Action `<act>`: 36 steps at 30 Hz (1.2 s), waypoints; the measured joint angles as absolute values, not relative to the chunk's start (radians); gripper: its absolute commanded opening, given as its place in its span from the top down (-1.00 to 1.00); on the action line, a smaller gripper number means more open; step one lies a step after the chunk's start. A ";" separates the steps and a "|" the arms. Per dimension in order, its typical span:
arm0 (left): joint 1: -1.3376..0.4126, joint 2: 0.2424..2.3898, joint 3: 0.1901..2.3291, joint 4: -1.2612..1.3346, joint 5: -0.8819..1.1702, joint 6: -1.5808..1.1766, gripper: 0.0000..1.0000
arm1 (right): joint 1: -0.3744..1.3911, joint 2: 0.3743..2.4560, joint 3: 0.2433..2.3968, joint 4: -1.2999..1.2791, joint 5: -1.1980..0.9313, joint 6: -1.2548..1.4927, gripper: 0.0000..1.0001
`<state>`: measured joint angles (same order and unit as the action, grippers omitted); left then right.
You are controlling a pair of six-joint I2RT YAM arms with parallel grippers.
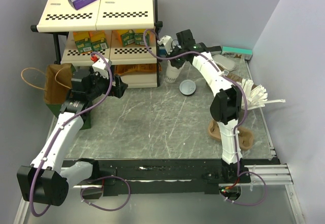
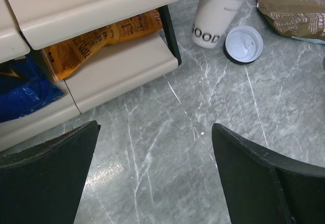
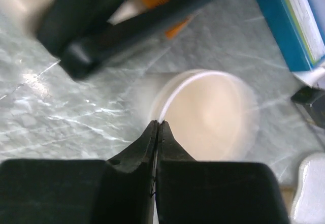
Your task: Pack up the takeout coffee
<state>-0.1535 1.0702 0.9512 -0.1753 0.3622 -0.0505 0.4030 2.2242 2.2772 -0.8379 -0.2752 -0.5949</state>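
The takeout coffee is a white paper cup [image 1: 173, 72] with dark lettering, next to the shelf's right post. In the left wrist view the cup [image 2: 212, 18] stands beside a white lid [image 2: 244, 43] that lies flat on the table. My right gripper [image 3: 158, 124] is shut on the cup's near rim, with its pale tan inside [image 3: 208, 115] just beyond the fingertips. From above, the right gripper [image 1: 170, 56] sits over the cup. My left gripper [image 2: 155, 127] hangs open above bare marble in front of the shelf, holding nothing. In the top view the left gripper [image 1: 123, 88] is left of the cup.
A three-tier cream shelf [image 1: 96, 11] with snack boxes fills the back left. A brown paper bag [image 1: 55, 83] stands at the far left. A brown pulp cup tray [image 1: 245, 138] lies under the right arm, with white sticks [image 1: 254, 94] and a teal box [image 1: 236, 51] at right.
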 measured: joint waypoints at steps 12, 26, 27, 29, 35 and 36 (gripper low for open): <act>-0.151 1.071 0.951 -0.168 0.370 -0.069 -0.99 | 0.398 2.202 2.222 -0.796 -0.264 -0.607 1.00; -0.149 1.079 0.951 -0.167 0.374 -0.073 -0.99 | 0.390 2.210 2.222 -0.834 -0.337 -0.594 1.00; -0.149 1.080 0.951 -0.166 0.375 -0.073 -0.99 | 0.389 2.213 2.225 -0.827 -0.330 -0.588 1.00; -0.149 1.082 0.951 -0.165 0.377 -0.073 -0.99 | 0.397 2.189 2.169 -0.779 -0.286 -0.609 1.00; -0.149 1.091 0.951 -0.164 0.377 -0.073 -0.99 | 0.402 2.216 2.221 -0.831 -0.305 -0.597 1.00; -0.149 1.092 0.951 -0.165 0.378 -0.073 -0.99 | 0.403 2.234 2.259 -0.865 -0.336 -0.593 1.00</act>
<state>-0.1490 1.0920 0.9512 -0.1646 0.3779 -0.0734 0.4030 2.2337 2.2585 -0.8650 -0.3363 -0.5934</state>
